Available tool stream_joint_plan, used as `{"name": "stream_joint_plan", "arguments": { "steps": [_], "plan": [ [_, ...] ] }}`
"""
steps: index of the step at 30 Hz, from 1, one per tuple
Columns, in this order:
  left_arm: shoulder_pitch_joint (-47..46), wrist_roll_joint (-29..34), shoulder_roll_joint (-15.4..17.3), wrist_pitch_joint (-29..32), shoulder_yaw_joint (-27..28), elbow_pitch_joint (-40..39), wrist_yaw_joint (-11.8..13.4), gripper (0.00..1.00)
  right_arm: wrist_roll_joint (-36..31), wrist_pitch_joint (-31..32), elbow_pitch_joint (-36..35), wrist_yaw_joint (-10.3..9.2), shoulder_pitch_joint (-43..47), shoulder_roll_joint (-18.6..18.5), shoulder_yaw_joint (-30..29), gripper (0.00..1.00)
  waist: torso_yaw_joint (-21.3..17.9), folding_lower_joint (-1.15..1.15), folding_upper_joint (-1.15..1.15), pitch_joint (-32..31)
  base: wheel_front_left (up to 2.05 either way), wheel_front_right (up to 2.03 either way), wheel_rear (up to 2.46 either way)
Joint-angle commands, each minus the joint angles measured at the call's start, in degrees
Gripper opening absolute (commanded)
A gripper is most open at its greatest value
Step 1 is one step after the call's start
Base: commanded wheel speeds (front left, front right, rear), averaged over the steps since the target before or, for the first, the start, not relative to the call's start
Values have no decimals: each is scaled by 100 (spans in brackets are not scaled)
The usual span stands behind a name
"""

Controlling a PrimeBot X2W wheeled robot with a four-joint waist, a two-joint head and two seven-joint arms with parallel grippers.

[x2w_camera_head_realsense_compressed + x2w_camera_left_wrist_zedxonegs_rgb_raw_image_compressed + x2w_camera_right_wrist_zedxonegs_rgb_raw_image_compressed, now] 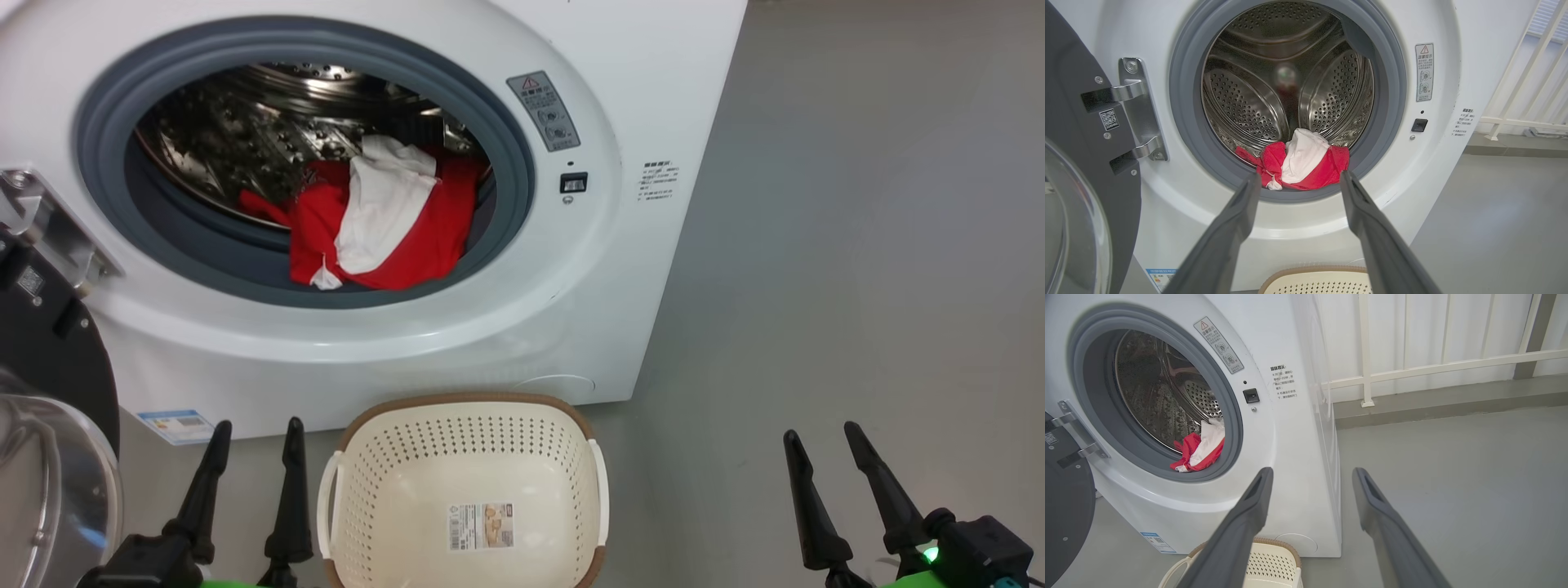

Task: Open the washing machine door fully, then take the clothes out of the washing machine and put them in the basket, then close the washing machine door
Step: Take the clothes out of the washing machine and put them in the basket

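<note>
Low, left gripper [258, 423] and right gripper [820, 429] agape.

The door [57, 367] runs off the left edge and the basket [465, 402] off the bottom edge. The warning label [544, 110] has print too small to read.

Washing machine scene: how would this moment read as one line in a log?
washing machine door open | red-and-white clothes in drum | basket empty, before washing machine | left gripper open | right gripper open

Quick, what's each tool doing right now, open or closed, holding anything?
Left tool: open, holding nothing.
Right tool: open, holding nothing.
</note>
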Motion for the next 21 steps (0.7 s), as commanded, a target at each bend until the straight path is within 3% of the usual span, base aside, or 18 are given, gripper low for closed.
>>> {"name": "stream_joint_plan", "arguments": {
  "steps": [1,21],
  "plan": [
    [-286,36,106,-73,182,-128,-20,100,-37,-70,-173,9,-243,-50,140,100,8,0,0,111,0,0,0],
    [-1435,63,262,-6,275,313,-185,100,-20,-70,-228,9,-476,-50,141,100,-119,0,0,777,0,0,0]
  ]
}}
